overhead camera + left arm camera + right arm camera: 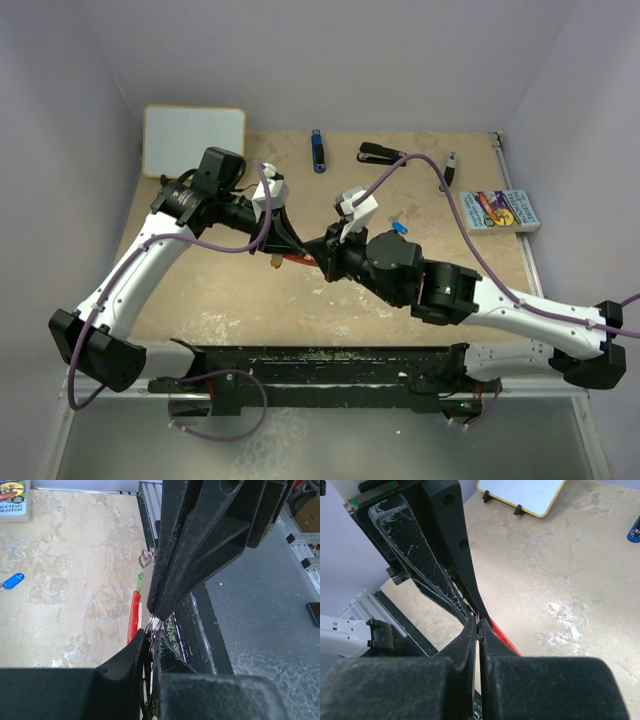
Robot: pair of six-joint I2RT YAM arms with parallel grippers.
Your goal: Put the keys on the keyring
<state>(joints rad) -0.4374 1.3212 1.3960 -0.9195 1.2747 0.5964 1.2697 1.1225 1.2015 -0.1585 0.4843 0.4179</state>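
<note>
Two pincers are meeting tip to tip over the middle of the bench (pixel 75 555). Left pincer (pixel 152 636) is clamping on the keyring (pixel 133 615), w/ the red clip hanging just beside its fingers; exact grip spot is hidden. Right pincer (pixel 479 630) is pinching the keyring's silver ring, jaws fully together. A green tag (pixel 140 580) is dangling nr the ring. A blue-tag key (pixel 12 581) is lying on the bench, well apart, right & slightly far of the pincers.

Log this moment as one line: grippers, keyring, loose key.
left gripper: shut on keyring | right gripper: shut on keyring | blue-tagged key: lying on table
</note>
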